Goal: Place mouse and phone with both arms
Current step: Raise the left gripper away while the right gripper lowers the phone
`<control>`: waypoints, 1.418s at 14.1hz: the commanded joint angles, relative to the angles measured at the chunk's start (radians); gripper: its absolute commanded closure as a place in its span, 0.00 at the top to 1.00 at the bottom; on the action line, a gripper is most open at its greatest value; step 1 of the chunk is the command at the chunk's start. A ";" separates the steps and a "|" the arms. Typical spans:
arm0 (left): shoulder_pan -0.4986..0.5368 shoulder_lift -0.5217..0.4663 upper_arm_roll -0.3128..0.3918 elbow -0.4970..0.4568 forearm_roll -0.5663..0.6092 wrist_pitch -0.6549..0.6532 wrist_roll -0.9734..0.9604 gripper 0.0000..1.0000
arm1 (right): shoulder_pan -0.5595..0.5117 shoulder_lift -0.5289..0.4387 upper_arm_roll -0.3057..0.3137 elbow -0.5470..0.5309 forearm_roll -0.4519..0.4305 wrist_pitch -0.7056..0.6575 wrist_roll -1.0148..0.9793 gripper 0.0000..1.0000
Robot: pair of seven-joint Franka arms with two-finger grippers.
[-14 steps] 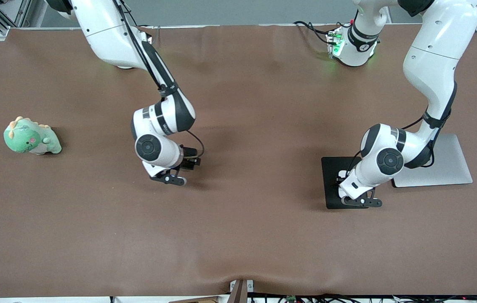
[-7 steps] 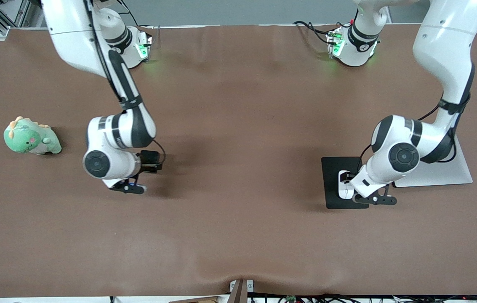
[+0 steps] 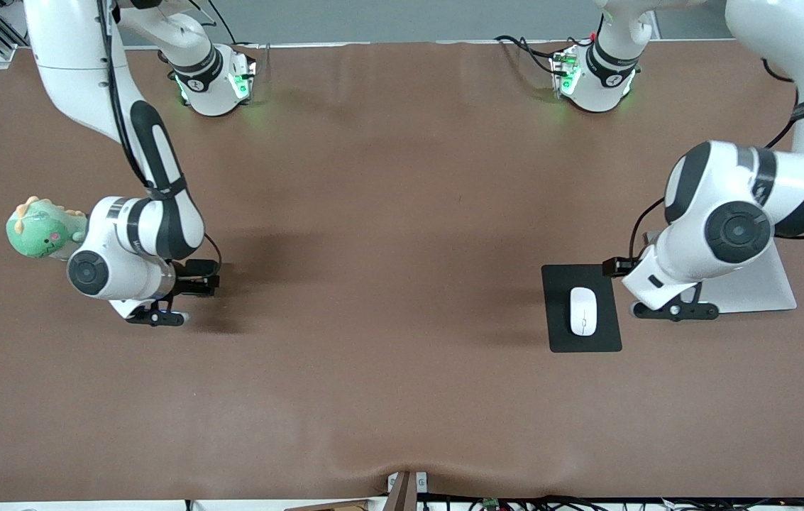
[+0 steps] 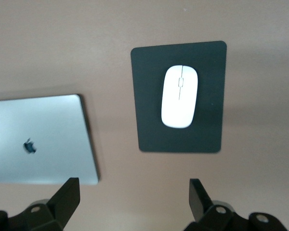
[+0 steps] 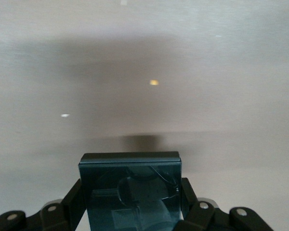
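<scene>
Both arms have been drawn outward: the released left tool (image 3: 675, 311) is lifted off the mouse (image 3: 583, 311), left on the mouse pad (image 3: 558, 312); the right tool (image 5: 130, 211) is clenched edgewise on the slippery, rigid phone (image 5: 131, 192) above the bench (image 3: 387, 284).

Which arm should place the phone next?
Right. The right gripper is shut on the phone above bare table. The left gripper is open and empty; the mouse already lies on the mouse pad.

The right arm (image 3: 153, 163) reaches down from its base at 11 o'clock toward 9 o'clock, its right gripper (image 3: 155, 316) hanging over the table, clamped on the phone (image 5: 131, 192). The left arm (image 3: 785, 170) bends from 1 toward 3 o'clock, its left gripper (image 3: 675, 311) spread wide and holding nothing
</scene>
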 commanded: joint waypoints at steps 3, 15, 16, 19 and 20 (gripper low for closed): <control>0.021 -0.072 -0.003 0.115 -0.057 -0.135 0.022 1.00 | -0.013 -0.076 -0.091 -0.095 -0.016 0.005 -0.163 0.00; -0.110 -0.363 0.262 0.112 -0.200 -0.313 0.321 1.00 | -0.019 -0.082 -0.159 -0.277 -0.013 0.183 -0.294 0.00; -0.110 -0.376 0.262 0.109 -0.200 -0.330 0.321 1.00 | -0.023 -0.082 -0.159 -0.279 -0.010 0.183 -0.294 0.00; -0.104 -0.379 0.262 0.110 -0.202 -0.339 0.303 1.00 | -0.023 -0.079 -0.158 -0.277 -0.001 0.181 -0.293 0.00; -0.102 -0.380 0.262 0.110 -0.202 -0.342 0.303 1.00 | -0.021 -0.079 -0.158 -0.277 -0.001 0.179 -0.293 0.27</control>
